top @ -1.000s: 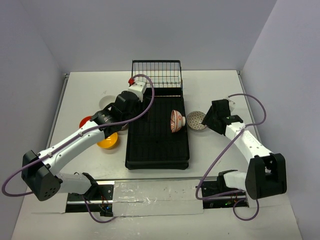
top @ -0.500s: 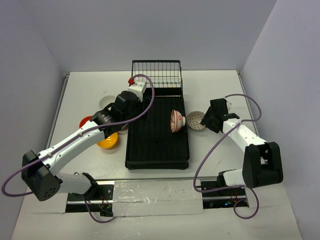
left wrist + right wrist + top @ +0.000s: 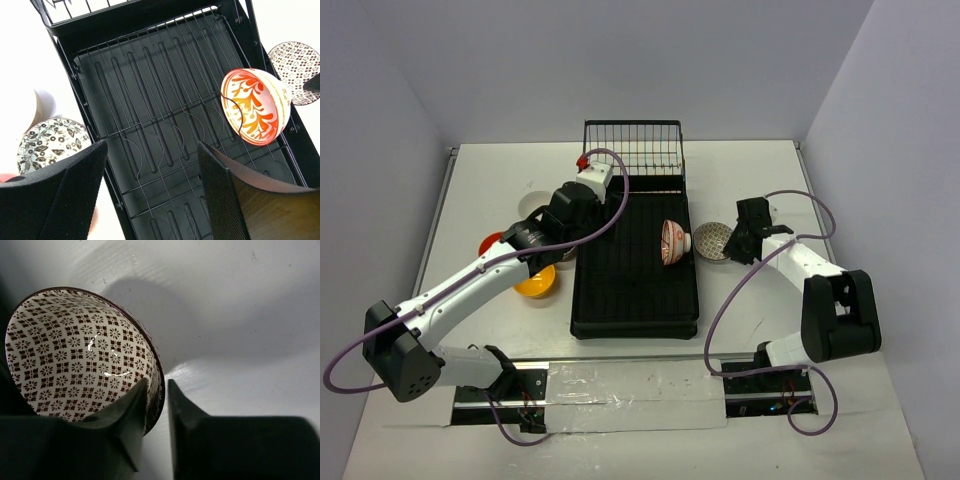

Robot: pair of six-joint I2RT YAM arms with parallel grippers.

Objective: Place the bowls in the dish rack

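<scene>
While right jaws straddle brown-patterned bowl rim — bent low.

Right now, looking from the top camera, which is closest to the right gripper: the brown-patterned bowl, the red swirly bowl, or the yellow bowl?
1. Brown-patterned bowl, right at the right gripper.
2. Red swirly bowl, inside the dish rack.
3. Yellow bowl, left of the rack.

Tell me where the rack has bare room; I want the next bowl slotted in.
The dish rack is bare left of and nearer than the red-on-white bowl. Crowded: its left edge, where the left gripper hovers by the bowls there.
</scene>
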